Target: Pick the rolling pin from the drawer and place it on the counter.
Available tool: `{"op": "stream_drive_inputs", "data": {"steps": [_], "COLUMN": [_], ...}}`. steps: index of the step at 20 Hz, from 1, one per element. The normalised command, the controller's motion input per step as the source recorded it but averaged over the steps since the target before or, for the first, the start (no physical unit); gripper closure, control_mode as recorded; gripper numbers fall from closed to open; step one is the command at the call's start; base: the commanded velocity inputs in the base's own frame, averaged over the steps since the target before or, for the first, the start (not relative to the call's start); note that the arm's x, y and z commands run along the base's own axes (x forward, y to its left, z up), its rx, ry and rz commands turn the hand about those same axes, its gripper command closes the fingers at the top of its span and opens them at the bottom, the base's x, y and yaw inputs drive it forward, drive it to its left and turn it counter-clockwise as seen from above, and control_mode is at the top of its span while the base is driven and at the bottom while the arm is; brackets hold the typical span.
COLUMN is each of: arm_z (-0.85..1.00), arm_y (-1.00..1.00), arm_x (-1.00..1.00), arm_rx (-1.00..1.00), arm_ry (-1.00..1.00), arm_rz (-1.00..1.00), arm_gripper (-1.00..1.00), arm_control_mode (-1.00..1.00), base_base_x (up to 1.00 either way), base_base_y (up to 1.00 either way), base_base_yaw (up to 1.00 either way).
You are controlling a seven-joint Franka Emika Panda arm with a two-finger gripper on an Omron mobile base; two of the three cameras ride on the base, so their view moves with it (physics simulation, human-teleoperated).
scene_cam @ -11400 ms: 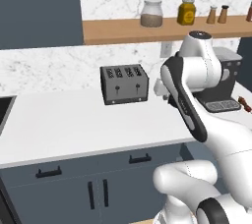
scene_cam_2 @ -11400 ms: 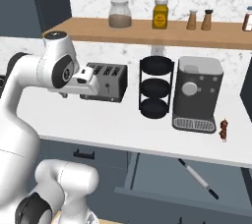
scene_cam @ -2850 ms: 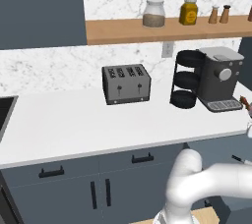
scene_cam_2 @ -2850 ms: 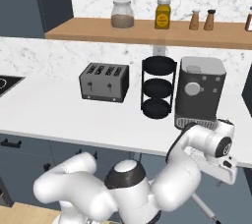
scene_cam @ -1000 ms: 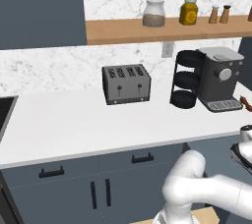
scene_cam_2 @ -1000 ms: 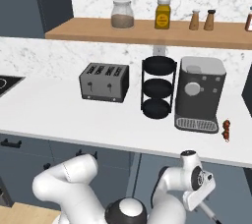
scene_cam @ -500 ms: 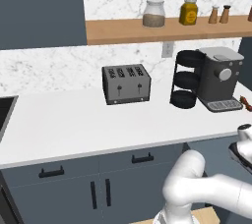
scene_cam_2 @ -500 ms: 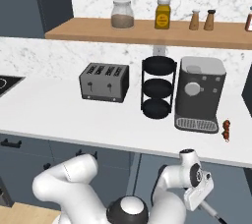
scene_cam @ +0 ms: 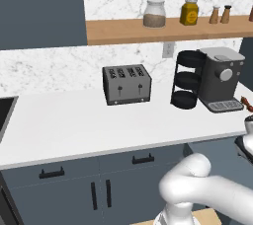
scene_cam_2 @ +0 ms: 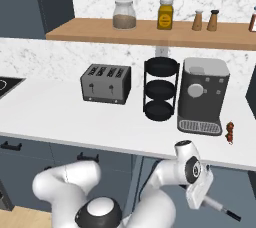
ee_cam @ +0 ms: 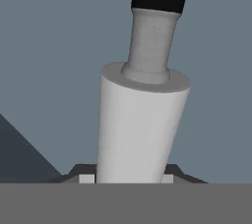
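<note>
Gripper [ee_cam: 129, 178] shut on rolling pin [ee_cam: 140, 125], below counter [scene_cam_2: 65, 117].

On the counter [scene_cam_2: 60, 117], the toaster [scene_cam_2: 106, 83] stands left of the tiered rack [scene_cam_2: 161, 89], with the coffee machine [scene_cam_2: 202, 95] just right of it. Jars line the shelf [scene_cam_2: 150, 30] above.

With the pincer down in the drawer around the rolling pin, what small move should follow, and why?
Probably a short straight lift. In the hand view the pincer is shut on the rolling pin, its white barrel between the fingertips, so the grasp looks made. In the right base view the pin's dark handle sits below the counter, so it must rise clear first.
</note>
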Motion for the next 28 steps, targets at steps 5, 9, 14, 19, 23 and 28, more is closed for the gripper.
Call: {"op": "stream_drive_inputs", "data": {"steps": [5,9,14,19,23,28], "arm_z": [1.00,1.00,1.00,1.00,0.80,0.33], "arm_y": [0.95,1.00,0.92,0.80,0.48,0.02], "arm_x": [0.02,0.13,0.15,0.38,0.55,0.80], "arm_rx": [-0.13,-0.13,-0.08,0.04,0.26,0.45], "arm_ry": [-0.23,-0.21,-0.23,-0.10,-0.04,0.11], "arm_rz": [0.35,0.31,0.19,0.03,-0.01,0.01], "arm_gripper": [1.00,1.00,1.00,1.00,1.00,1.00], "arm_control_mode": [-1.00,-1.00,-1.00,-1.00,-1.00,-1.00], "base_base_x": [0.00,0.00,0.00,0.00,0.00,0.00], "base_base_y": [0.00,0.00,0.00,0.00,0.00,0.00], "base_base_yaw": [0.00,0.00,0.00,0.00,0.00,0.00]}}
